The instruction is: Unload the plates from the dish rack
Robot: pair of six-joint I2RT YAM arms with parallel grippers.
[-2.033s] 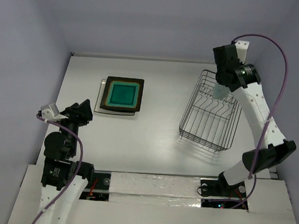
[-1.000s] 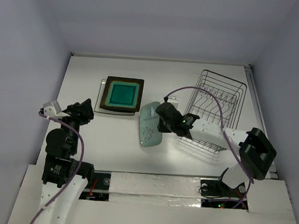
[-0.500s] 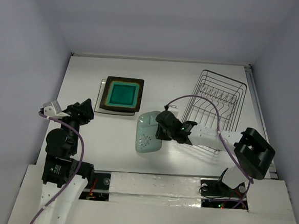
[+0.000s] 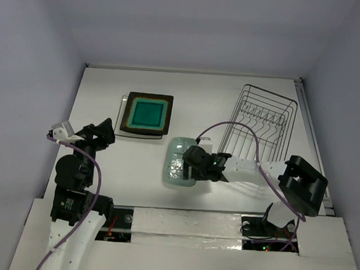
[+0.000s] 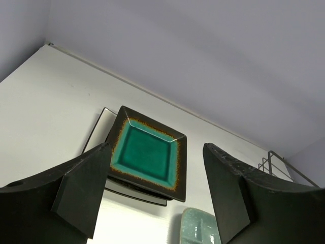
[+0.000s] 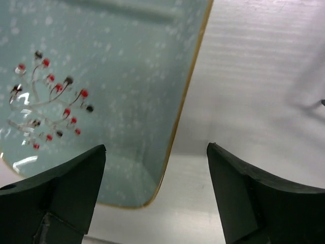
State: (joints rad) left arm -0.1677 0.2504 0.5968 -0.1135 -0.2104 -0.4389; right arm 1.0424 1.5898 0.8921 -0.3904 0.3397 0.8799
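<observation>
A pale green oblong plate (image 4: pixel 178 163) with a red-berry branch pattern (image 6: pixel 101 76) lies flat on the table, left of the dish rack (image 4: pixel 258 125). No plate shows in the wire rack. My right gripper (image 4: pixel 189 168) (image 6: pixel 155 193) hangs open just over the plate's right edge, with neither finger touching the gold rim. The teal plate with a dark brown rim (image 4: pixel 145 114) (image 5: pixel 147 155) tops a stack at the back left, with a white plate's edge (image 5: pixel 96 133) showing beneath. My left gripper (image 4: pixel 103 131) (image 5: pixel 155 193) is open and empty, near of that stack.
The rack's near left corner (image 4: pixel 218 156) sits close behind my right arm. White walls close in the table on the left, back and right. A corner of the green plate (image 5: pixel 198 229) and of the rack (image 5: pixel 277 162) shows in the left wrist view.
My right arm brought the green plate down and nearer, laid it flat, and opened off it. My left jaws opened wider; that arm stayed in place.
</observation>
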